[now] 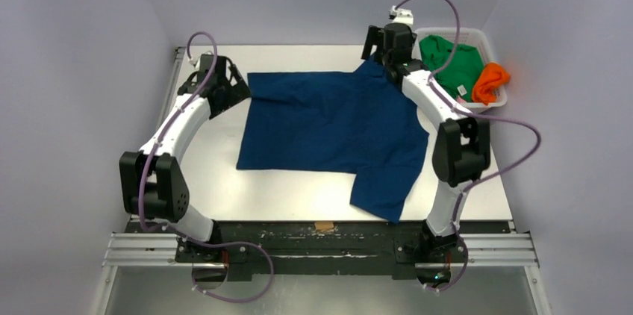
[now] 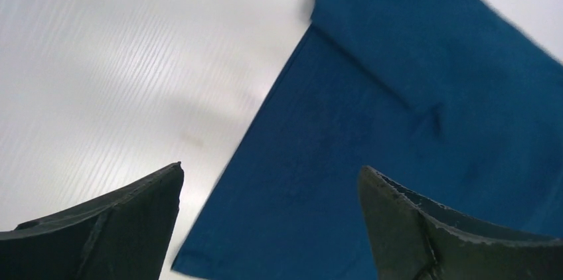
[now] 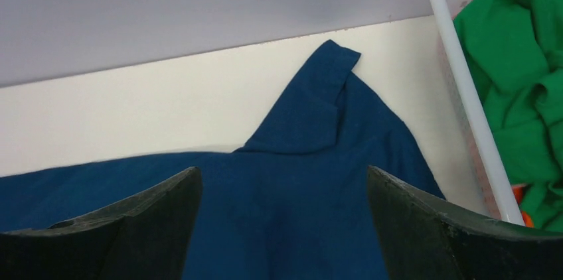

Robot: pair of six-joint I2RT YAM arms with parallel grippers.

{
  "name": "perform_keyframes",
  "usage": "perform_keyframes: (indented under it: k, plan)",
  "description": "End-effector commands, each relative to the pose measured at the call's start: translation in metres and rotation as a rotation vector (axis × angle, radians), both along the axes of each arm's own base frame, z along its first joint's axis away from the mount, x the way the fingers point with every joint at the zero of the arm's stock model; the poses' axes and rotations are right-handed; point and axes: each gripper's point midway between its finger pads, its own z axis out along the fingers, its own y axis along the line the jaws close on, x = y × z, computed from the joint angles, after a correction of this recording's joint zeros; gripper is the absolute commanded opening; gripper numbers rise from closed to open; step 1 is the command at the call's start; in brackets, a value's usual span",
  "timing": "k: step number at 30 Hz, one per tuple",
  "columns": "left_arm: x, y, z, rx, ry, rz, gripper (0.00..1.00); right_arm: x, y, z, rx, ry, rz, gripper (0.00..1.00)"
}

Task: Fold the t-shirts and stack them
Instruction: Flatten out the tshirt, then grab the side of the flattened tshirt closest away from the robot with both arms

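The dark blue t-shirt lies spread flat on the white table, print side hidden, one sleeve toward the near edge and one at the far right. My left gripper is open and empty just above the shirt's far left corner. My right gripper is open and empty above the far right sleeve. The bright green t-shirt and the orange t-shirt lie crumpled in the white basket; the green one also shows in the right wrist view.
The white lattice basket stands at the table's far right corner, close beside the right gripper. Pale walls enclose the table at the back and sides. A small brown tape piece sits at the near edge.
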Motion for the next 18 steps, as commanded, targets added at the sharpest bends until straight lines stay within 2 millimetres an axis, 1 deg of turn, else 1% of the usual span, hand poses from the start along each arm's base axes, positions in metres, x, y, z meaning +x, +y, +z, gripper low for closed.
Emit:
perform_keyframes:
  k: [1, 2, 4, 7, 9, 10, 14, 18]
  plan:
    - [-0.054, -0.001, -0.018, -0.035, 0.048, 0.032, 1.00, -0.049, 0.014, 0.010, 0.174, 0.020, 0.044, 0.90]
    - [-0.066, 0.000, -0.017, -0.039, 0.047, 0.031, 1.00, -0.058, 0.013, 0.006, 0.190, 0.035, 0.039, 0.91]
    - [-0.087, -0.001, -0.028, -0.045, 0.076, 0.023, 1.00, -0.076, 0.009, -0.004, 0.201, 0.066, 0.030, 0.91]
    - [-0.116, -0.002, -0.052, -0.062, 0.143, 0.033, 1.00, -0.096, 0.004, -0.010, 0.211, 0.079, 0.018, 0.91]
    - [-0.131, -0.003, -0.067, -0.081, 0.171, 0.044, 0.98, -0.107, 0.001, -0.018, 0.215, 0.092, 0.011, 0.91]
    - [-0.136, -0.003, -0.074, -0.088, 0.183, 0.051, 0.97, -0.110, 0.000, -0.017, 0.217, 0.089, 0.010, 0.91]
    - [-0.147, -0.012, -0.098, -0.143, 0.227, 0.045, 0.90, -0.122, -0.006, -0.024, 0.218, 0.113, -0.017, 0.91]
    - [-0.148, -0.012, -0.119, -0.158, 0.264, 0.096, 0.78, -0.133, -0.012, -0.034, 0.223, 0.135, -0.052, 0.91]
